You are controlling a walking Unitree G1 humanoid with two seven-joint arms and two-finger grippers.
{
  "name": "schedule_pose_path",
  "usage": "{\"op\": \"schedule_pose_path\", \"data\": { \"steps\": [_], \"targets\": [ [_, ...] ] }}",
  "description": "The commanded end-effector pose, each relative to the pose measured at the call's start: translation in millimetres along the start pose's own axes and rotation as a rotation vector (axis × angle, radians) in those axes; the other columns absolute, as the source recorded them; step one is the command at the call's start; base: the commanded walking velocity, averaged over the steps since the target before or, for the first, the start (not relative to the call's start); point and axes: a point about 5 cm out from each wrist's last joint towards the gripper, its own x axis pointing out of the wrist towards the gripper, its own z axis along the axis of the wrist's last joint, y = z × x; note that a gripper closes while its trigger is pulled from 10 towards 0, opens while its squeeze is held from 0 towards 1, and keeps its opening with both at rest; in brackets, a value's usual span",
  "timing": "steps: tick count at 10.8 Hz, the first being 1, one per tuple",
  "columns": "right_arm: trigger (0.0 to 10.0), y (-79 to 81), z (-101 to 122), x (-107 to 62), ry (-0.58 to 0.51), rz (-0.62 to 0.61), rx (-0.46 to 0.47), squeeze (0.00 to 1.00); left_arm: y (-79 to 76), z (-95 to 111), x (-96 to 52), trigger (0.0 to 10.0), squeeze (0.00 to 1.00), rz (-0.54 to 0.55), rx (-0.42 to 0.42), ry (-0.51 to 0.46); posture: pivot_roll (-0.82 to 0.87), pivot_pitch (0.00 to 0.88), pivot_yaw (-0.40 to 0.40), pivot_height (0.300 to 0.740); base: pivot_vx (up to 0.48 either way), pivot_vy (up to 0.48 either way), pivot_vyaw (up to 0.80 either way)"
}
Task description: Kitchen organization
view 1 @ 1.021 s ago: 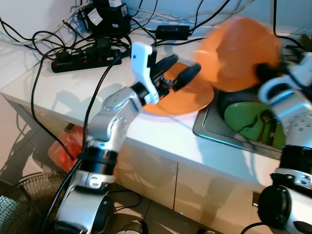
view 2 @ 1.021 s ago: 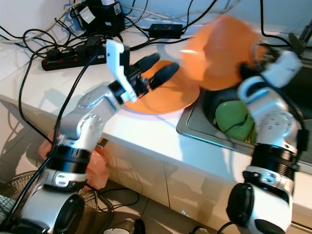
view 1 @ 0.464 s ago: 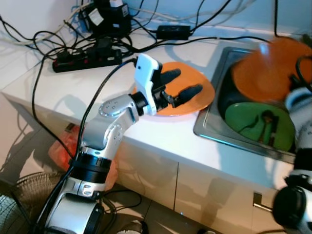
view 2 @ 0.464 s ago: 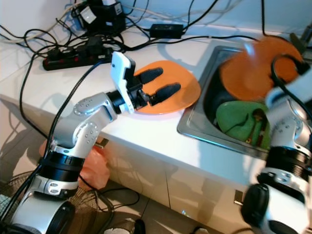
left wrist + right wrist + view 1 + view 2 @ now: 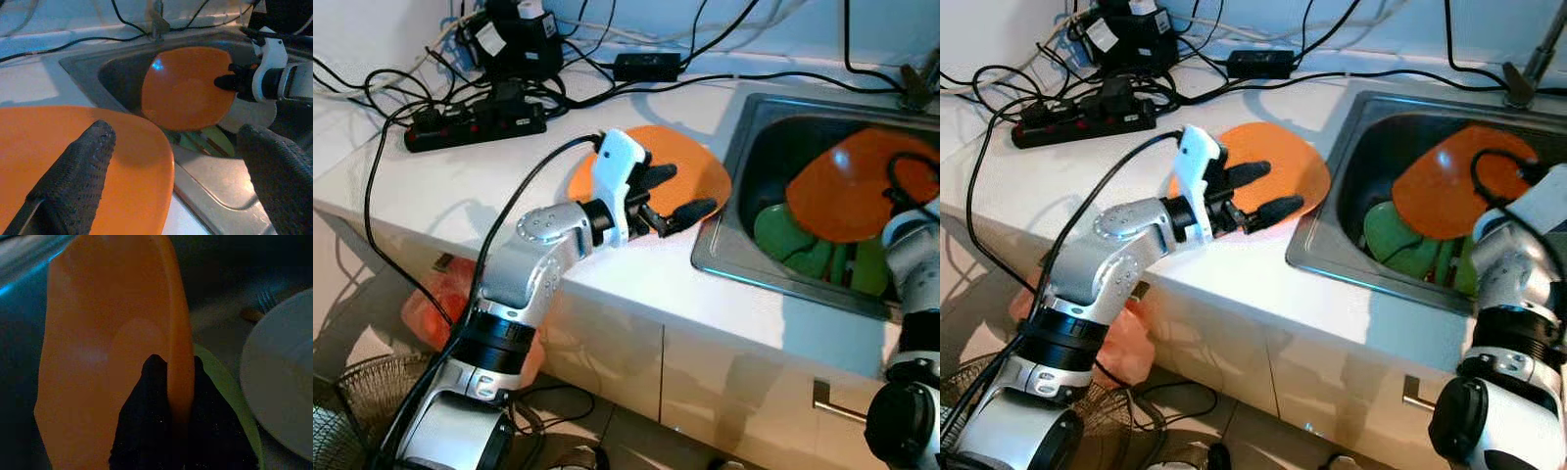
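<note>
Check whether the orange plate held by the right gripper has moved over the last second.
Yes. The orange plate in the right gripper has gone from above the counter edge down into the sink, over the green plate.

I see a white counter [image 5: 440, 186] with a steel sink [image 5: 734, 250] set into it. Just beside the sink, on the side away from it toward the power strip, an orange plate [image 5: 695, 166] lies flat on the counter, its edge close to the sink rim. Farther from the sink, a black power strip [image 5: 475, 122] lies with many black cables [image 5: 372, 78] around it. Behind the plate, near the wall, a small black adapter [image 5: 648, 67] rests on the counter.
</note>
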Motion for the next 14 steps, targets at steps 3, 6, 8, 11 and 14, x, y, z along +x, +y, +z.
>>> {"op": "schedule_pose_path", "data": {
  "steps": [3, 6, 8, 11, 14],
  "targets": [
    [0.0, -6.1, -13, 4.0, 0.015, -0.023, -0.038, 0.00, 5.0, -17, -4.3, 10.0, 1.00, 0.032, 0.039, 0.132, 0.10, 0.090, 0.120, 0.740, 0.000, 0.000, 0.00],
    [0.0, -9.3, -28, 7.5, 0.059, -0.013, -0.061, 0.00, 1.7, -18, -5.0, 10.0, 1.00, 0.007, 0.042, 0.151, 0.10, 0.092, 0.126, 0.740, 0.000, 0.000, 0.00],
    [7.3, -3.0, -38, 7.1, 0.087, 0.046, -0.093, 0.94, 1.5, -18, -4.9, 10.0, 1.00, 0.004, 0.037, 0.149, 0.10, 0.096, 0.126, 0.740, 0.000, 0.000, 0.00],
    [10.0, -1.5, -39, 7.6, 0.087, 0.050, -0.099, 1.00, 1.7, -19, -5.5, 10.0, 1.00, 0.005, 0.035, 0.157, 0.11, 0.096, 0.124, 0.740, 0.000, 0.000, 0.00],
    [10.0, 0.3, -38, 7.7, 0.086, 0.060, -0.092, 1.00, 2.1, -19, -5.8, 10.0, 1.00, 0.005, 0.036, 0.161, 0.11, 0.092, 0.123, 0.740, 0.000, 0.000, 0.00]
  ]
}}
